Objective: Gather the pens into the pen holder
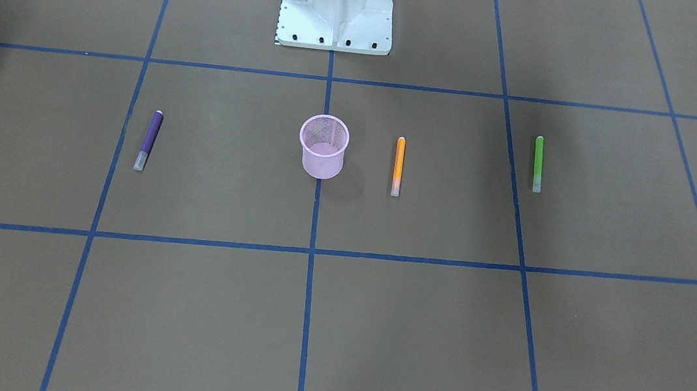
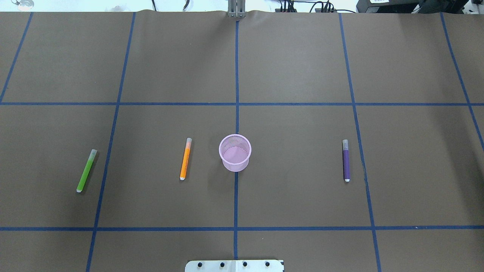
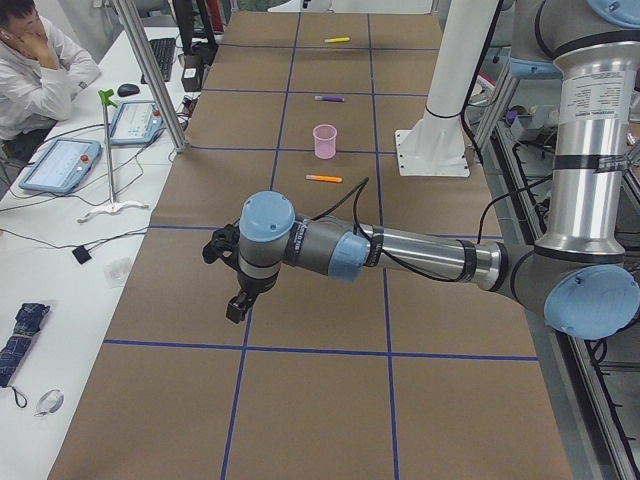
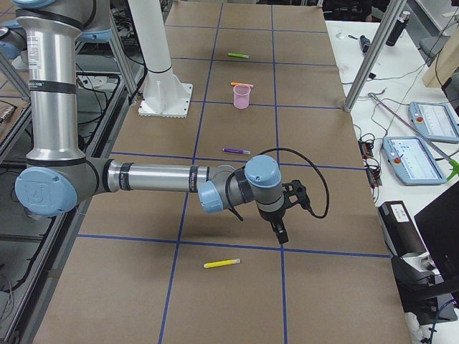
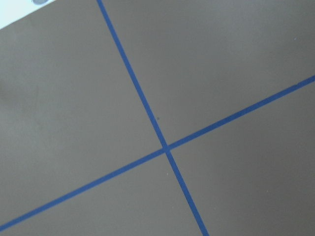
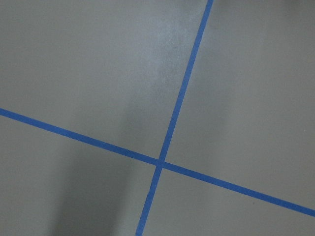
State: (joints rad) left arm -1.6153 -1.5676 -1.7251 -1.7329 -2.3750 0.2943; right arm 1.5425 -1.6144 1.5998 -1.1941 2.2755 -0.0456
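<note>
Yellow pen (image 4: 221, 264) near right fingers (image 4: 280, 232), not touching; pen holder (image 4: 242, 96) far.

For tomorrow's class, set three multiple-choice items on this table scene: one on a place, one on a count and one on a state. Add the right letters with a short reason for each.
1. Which pen lies nearest the pen holder? A the purple pen; B the green pen; C the orange pen.
2. How many pens show in the right side view? A four; B two; C six.
3. The pen holder is: A tipped on its side; B upright and empty; C upright with pens inside.

Answers:
1 C: the orange pen lies just beside the cup, and the others lie farther out.
2 A: a green pen, the orange pen, a purple pen and a yellow pen show there.
3 B: its mouth faces up and only its pink floor shows inside.
</note>
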